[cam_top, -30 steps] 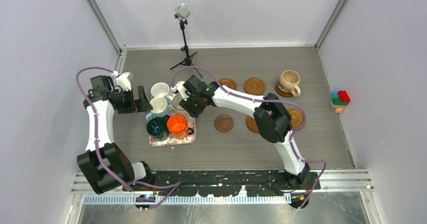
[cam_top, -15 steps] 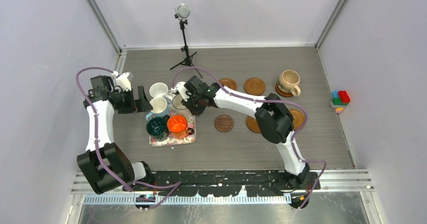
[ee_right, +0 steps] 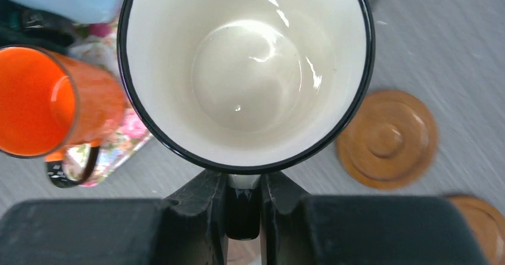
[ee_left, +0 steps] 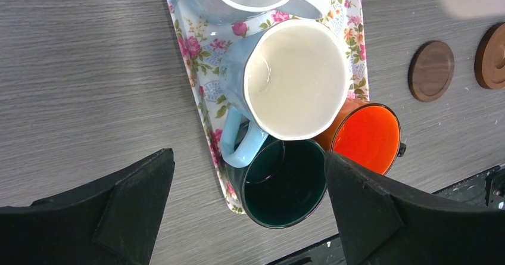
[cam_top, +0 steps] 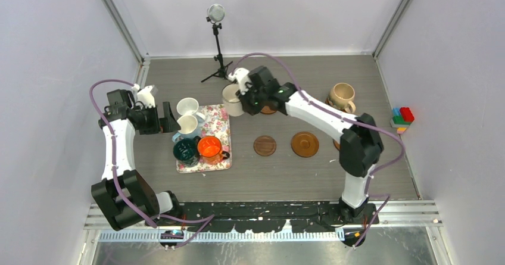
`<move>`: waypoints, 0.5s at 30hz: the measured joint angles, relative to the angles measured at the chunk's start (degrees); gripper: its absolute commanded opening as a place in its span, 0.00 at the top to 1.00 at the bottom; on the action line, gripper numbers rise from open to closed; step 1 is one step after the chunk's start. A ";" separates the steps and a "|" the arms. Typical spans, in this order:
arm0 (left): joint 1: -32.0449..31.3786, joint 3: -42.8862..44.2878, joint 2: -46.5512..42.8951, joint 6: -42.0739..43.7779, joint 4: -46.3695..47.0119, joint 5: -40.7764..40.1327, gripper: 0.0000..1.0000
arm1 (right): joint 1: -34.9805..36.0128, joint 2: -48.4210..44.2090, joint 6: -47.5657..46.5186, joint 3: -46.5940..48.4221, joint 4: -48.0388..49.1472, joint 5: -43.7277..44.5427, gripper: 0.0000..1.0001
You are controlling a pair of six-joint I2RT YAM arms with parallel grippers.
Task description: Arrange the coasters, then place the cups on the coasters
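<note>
My right gripper (ee_right: 242, 200) is shut on the handle of the white cup with a dark rim (ee_right: 247, 68), held above the table behind the floral tray (cam_top: 218, 121); from above, the right gripper (cam_top: 244, 93) and this cup (cam_top: 231, 100) are left of a far coaster (cam_top: 269, 106). On the tray stand the plain white (cam_top: 189, 105), light blue (ee_left: 298, 77), dark green (ee_left: 286, 184) and orange (ee_left: 366, 137) cups. The beige cup (cam_top: 342, 96) sits on a coaster at the far right. My left gripper (ee_left: 248, 158) hangs open over the tray's left edge.
A small dark coaster (cam_top: 265, 145) and a lighter coaster (cam_top: 305, 144) lie right of the tray. A microphone tripod (cam_top: 218, 62) stands at the back. Coloured blocks (cam_top: 402, 119) rest by the right wall. My right arm covers other coasters.
My right gripper closed on the dark-rimmed cup's handle, lifted it off the tray and carried it back and to the right. The left arm stayed still.
</note>
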 measured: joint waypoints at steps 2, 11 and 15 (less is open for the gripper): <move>0.00 0.00 0.00 0.00 0.00 -0.02 0.00 | -3.21 -3.52 0.15 -3.30 1.68 0.04 0.99; 0.00 0.00 0.00 -0.20 0.09 0.00 0.00 | -19.47 -16.44 0.15 -19.50 8.28 -0.26 0.99; 0.00 0.00 0.00 -0.74 0.24 0.00 0.00 | -26.58 -19.71 -0.57 -25.51 10.27 -2.25 1.00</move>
